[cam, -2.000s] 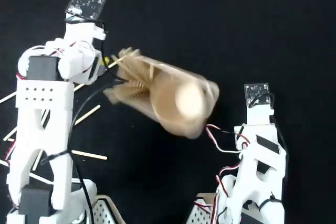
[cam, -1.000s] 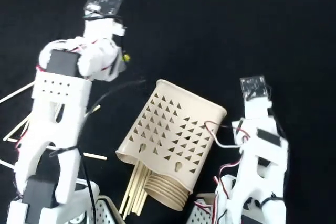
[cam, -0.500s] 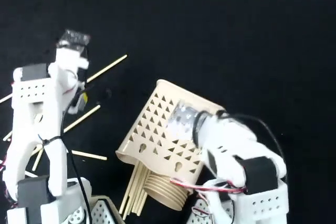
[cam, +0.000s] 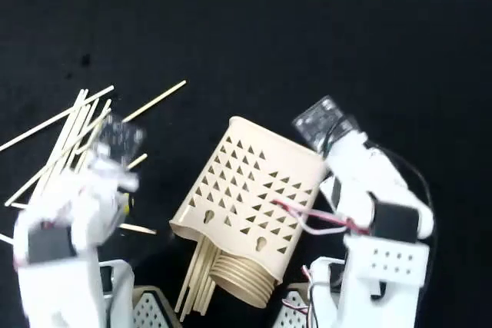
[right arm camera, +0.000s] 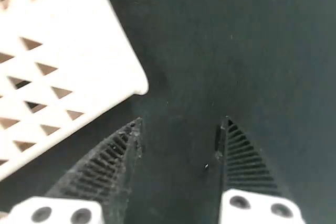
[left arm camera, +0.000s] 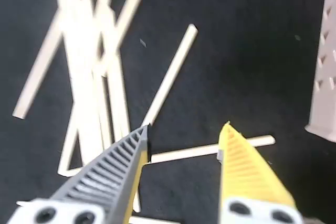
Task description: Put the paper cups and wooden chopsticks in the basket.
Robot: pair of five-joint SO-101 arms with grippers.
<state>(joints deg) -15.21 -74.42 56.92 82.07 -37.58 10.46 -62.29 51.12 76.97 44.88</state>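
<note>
The cream perforated basket (cam: 254, 201) lies on its side in the middle of the black table. A stack of paper cups (cam: 244, 282) and several wooden chopsticks (cam: 197, 282) stick out of its mouth toward the front edge. More loose chopsticks (cam: 69, 132) lie fanned at the left. My left gripper (left arm camera: 184, 127) is open just above a crosswise chopstick (left arm camera: 210, 148), beside the bundle (left arm camera: 89, 77). My right gripper (right arm camera: 181, 124) is open over bare cloth next to the basket's far right corner (right arm camera: 79, 61). Neither holds anything.
The left arm (cam: 73, 224) stands at the front left and the right arm (cam: 369, 197) at the front right, close against the basket. A wall of the basket (left arm camera: 324, 72) edges the left wrist view. The table's far half is bare black cloth.
The basket dropped from mid-air onto its side, and cups and chopsticks slid out. The left arm pulled back toward the front, uncovering the chopstick bundle. The right arm swung off the basket to its right corner.
</note>
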